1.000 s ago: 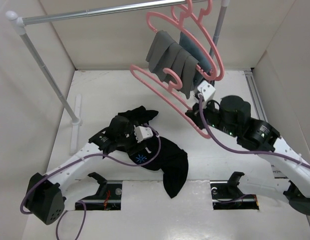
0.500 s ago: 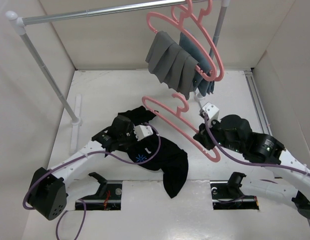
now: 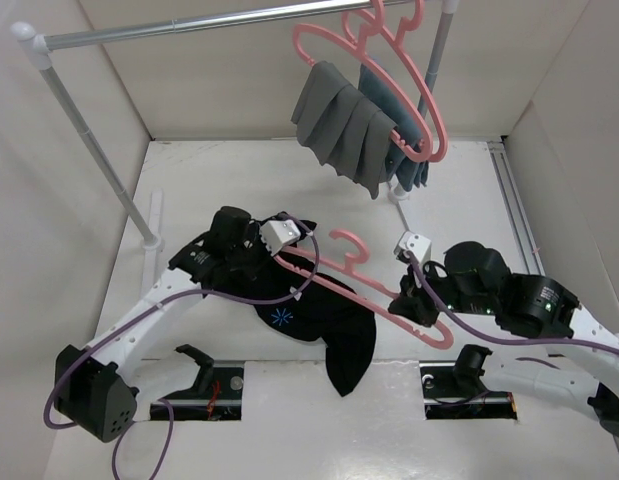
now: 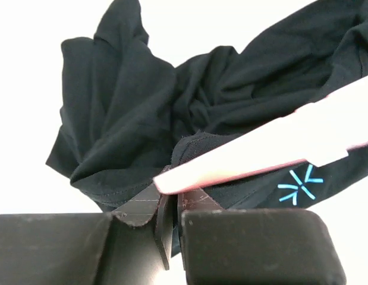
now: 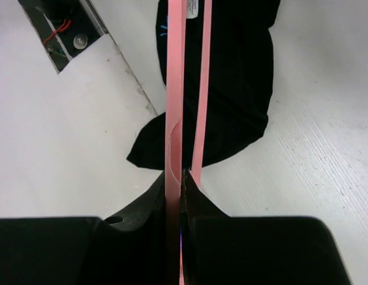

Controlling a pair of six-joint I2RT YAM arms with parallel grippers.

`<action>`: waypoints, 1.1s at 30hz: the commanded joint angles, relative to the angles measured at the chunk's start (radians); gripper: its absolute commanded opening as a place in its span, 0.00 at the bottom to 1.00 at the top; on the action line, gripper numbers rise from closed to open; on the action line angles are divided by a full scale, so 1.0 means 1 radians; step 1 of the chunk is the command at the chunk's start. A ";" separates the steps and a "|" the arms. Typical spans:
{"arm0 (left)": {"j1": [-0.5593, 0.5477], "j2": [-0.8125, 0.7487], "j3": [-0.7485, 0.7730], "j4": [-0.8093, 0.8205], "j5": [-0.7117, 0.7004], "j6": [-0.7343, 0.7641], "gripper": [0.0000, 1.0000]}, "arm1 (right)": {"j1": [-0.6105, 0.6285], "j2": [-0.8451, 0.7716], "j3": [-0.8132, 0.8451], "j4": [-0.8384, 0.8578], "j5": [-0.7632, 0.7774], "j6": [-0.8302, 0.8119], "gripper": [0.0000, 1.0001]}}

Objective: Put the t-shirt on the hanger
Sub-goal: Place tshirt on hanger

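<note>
While both arms are extended over the white surface (image 3: pixel 239 180), I read the scene as follows.

1. A metal clothes rail (image 3: pixel 189 27) crosses the back of the workspace. Two pink hangers (image 3: pixel 429 110) hang from it, one draped with grey pleated cloth (image 3: pixel 344 125) and one with blue cloth (image 3: pixel 374 90).
2. The t-shirt (image 3: pixel 334 320) lies crumpled on the surface in front of the arm bases, between the two arms. Its far end is drawn up toward the left arm. The left wrist view shows it bunched in folds (image 4: pixel 130 119).
3. The hanger (image 3: pixel 349 243) lies slanted across the t-shirt, hook pointing toward the rail. One end reaches the left gripper and the other sits in the right gripper. In the left wrist view its pale, blurred end (image 4: pixel 261 148) rests against the cloth just above the fingertips.
4. The right gripper (image 3: pixel 407 300) is clamped on the hanger. Its own camera shows the jaws tight on the thin pink bars (image 5: pixel 175 89), with the t-shirt (image 5: pixel 237 89) below.
5. The left gripper (image 4: pixel 172 202) is closed, pinching an edge of the t-shirt.
6. The light-blue star mark (image 3: pixel 281 318) faces upward, near the left gripper.
</note>
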 commanded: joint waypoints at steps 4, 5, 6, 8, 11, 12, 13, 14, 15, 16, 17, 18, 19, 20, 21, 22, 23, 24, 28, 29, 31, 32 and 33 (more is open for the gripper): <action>0.002 0.033 0.034 -0.046 0.007 -0.024 0.00 | 0.023 -0.006 -0.015 -0.014 -0.061 0.002 0.00; 0.002 0.033 0.043 -0.046 0.007 -0.024 0.00 | 0.023 -0.006 -0.024 -0.014 -0.061 0.002 0.00; 0.002 0.033 0.043 -0.046 -0.002 -0.024 0.00 | 0.023 -0.006 -0.024 -0.025 -0.061 0.002 0.00; 0.002 0.043 0.052 -0.046 -0.012 -0.014 0.00 | 0.023 -0.006 -0.033 -0.036 -0.052 0.011 0.00; 0.002 0.043 0.072 -0.056 0.014 0.007 0.00 | 0.023 -0.018 -0.045 -0.047 0.000 0.020 0.00; 0.002 0.043 0.081 -0.068 0.026 0.007 0.00 | 0.023 -0.027 -0.054 -0.030 0.011 0.020 0.00; 0.002 0.043 0.081 -0.069 0.027 0.007 0.00 | 0.023 -0.027 -0.067 -0.001 0.011 0.030 0.00; 0.002 0.043 0.081 -0.078 0.042 0.007 0.00 | 0.023 -0.027 -0.067 0.013 0.011 0.030 0.00; 0.002 0.043 0.092 -0.098 0.071 0.007 0.00 | 0.023 -0.018 -0.067 0.013 0.039 0.030 0.00; 0.002 0.043 0.092 -0.113 0.092 0.033 0.00 | 0.023 -0.018 -0.067 0.024 0.051 0.030 0.00; 0.002 0.043 0.092 -0.128 0.111 0.048 0.00 | 0.023 -0.009 -0.067 0.024 0.065 0.030 0.00; 0.002 0.043 0.101 -0.151 0.138 0.058 0.00 | 0.023 -0.009 -0.067 0.024 0.091 0.030 0.00; 0.002 0.043 0.101 -0.151 0.139 0.058 0.00 | 0.023 0.000 -0.067 0.024 0.102 0.030 0.00; 0.002 0.043 0.101 -0.165 0.154 0.067 0.00 | 0.023 0.000 -0.058 0.024 0.102 0.030 0.00; 0.002 0.043 0.101 -0.165 0.163 0.067 0.00 | 0.023 0.010 -0.058 0.024 0.114 0.030 0.00; 0.002 0.033 0.101 -0.165 0.183 0.067 0.00 | 0.023 0.010 -0.058 0.041 0.114 0.030 0.00; 0.002 0.033 0.110 -0.165 0.197 0.067 0.00 | 0.023 0.019 -0.058 0.071 0.114 0.017 0.00; 0.002 0.033 0.121 -0.165 0.211 0.044 0.00 | 0.023 0.031 -0.067 0.091 0.102 0.007 0.00; 0.002 0.053 0.222 -0.165 0.289 -0.037 0.00 | 0.036 0.059 -0.091 0.214 0.073 -0.013 0.00; 0.002 0.067 0.282 -0.176 0.313 -0.048 0.00 | 0.048 0.059 -0.091 0.237 0.073 -0.013 0.00; 0.002 0.078 0.345 -0.196 0.338 -0.059 0.00 | 0.048 0.042 -0.104 0.315 0.085 -0.022 0.00; 0.002 0.078 0.374 -0.222 0.362 -0.059 0.00 | 0.048 0.030 -0.119 0.346 0.085 -0.023 0.00; 0.002 0.087 0.424 -0.236 0.379 -0.059 0.00 | 0.048 0.014 -0.128 0.378 0.115 -0.023 0.00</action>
